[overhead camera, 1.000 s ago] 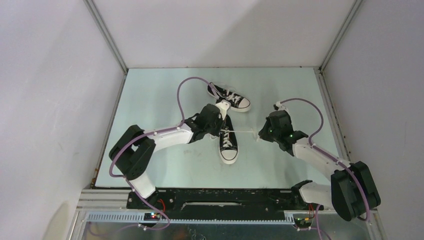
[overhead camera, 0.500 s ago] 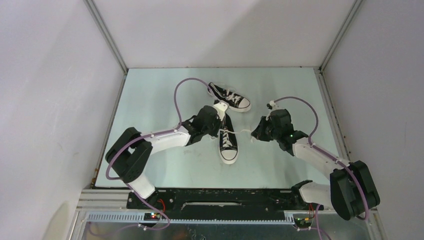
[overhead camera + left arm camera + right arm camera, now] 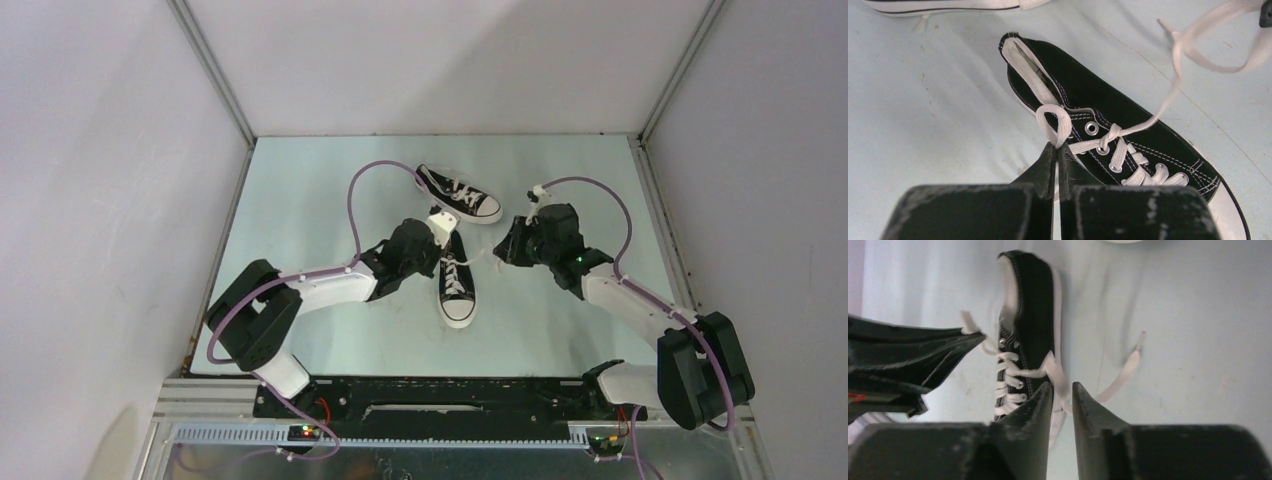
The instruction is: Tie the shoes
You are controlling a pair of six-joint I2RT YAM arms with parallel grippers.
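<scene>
Mid-bench (image 3: 300,200), the near shoe's (image 3: 456,285) soft, limp lace loop (image 3: 1053,122) is being pinched at its base by the left jaws; the slack end (image 3: 1123,371) is being straddled by narrowly parted right jaws

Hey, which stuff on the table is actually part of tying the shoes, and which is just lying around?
Part of the job: near sneaker; its lace loop, pinched in the left claw; lace strand between the right claw's jaws; far sneaker.
Lying about: no stray items visible; only the arms' purple cables.
</scene>
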